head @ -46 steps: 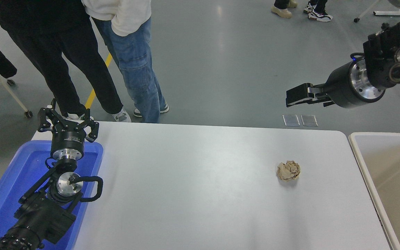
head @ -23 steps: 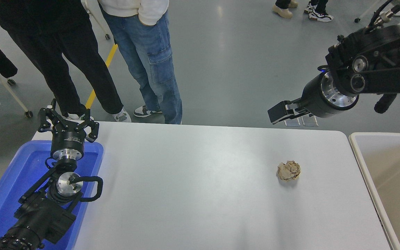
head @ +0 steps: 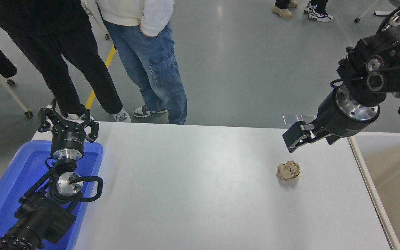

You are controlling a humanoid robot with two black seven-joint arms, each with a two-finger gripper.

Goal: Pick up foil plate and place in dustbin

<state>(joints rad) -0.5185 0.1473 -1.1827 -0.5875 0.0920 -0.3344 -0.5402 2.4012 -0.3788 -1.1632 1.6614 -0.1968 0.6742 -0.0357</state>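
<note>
The foil plate is out of view; nothing silver lies on the table. The dustbin, a beige tub with a thick pale rim, stands at the table's right end, and what shows of its inside is bare. My right gripper hangs over the table's far right part, just left of the dustbin's rim and a little above and behind a crumpled brown paper ball. It holds nothing that I can see. My left gripper is parked open over the blue tray at the lower left.
A blue plastic tray sits at the table's left end under my left arm. Two people stand at the far left side, in black trousers and in blue jeans. Two small metal plates lie on the floor beyond.
My right arm swung out from over the floor at the far right, first left, then down and back over the table's far right part. The person in jeans stepped to the right.
</note>
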